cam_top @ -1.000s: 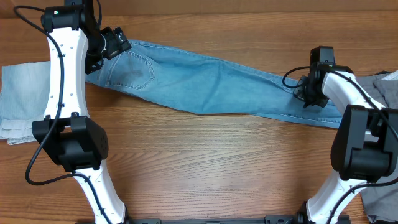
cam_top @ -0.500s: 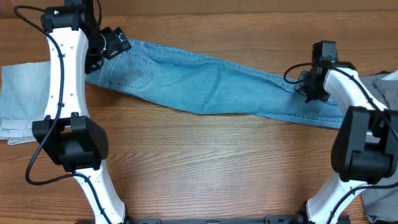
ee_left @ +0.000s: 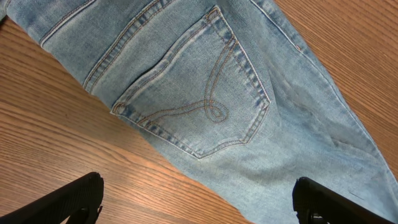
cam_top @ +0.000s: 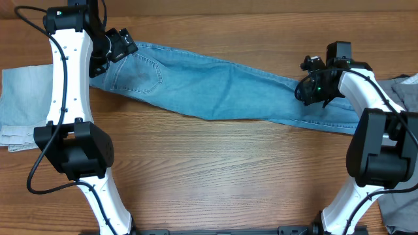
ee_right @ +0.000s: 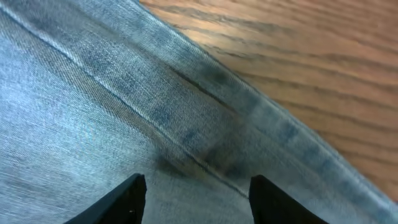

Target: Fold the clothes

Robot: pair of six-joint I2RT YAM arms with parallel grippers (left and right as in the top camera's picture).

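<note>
A pair of light-blue jeans (cam_top: 215,91) lies flat on a wooden table (cam_top: 215,170), legs laid one over the other as a single long band. Two white and black robot arms reach to it, one at each end.

The left gripper (cam_top: 121,44) hangs over the waist end of the jeans. In the left wrist view its two dark fingers (ee_left: 74,196) are spread wide and hold nothing. Between them lies a back pocket (ee_left: 199,99) with curled orange stitching, and beside the lower edge of the jeans bare wood shows.

The right gripper (cam_top: 310,88) sits over the lower leg of the jeans, near the hem end. In the right wrist view its fingers (ee_right: 121,199) stand apart with no cloth pinched between them (whether the tips touch the denim cannot be told). Under them a long stitched seam (ee_right: 143,106) runs slantwise, close to the far edge of the jeans, with wood just beyond it.

Past the waist end of the jeans lies a paler folded denim piece (cam_top: 23,104), apart from them. Past the hem end lies grey cloth (cam_top: 408,91), partly behind the right arm
</note>
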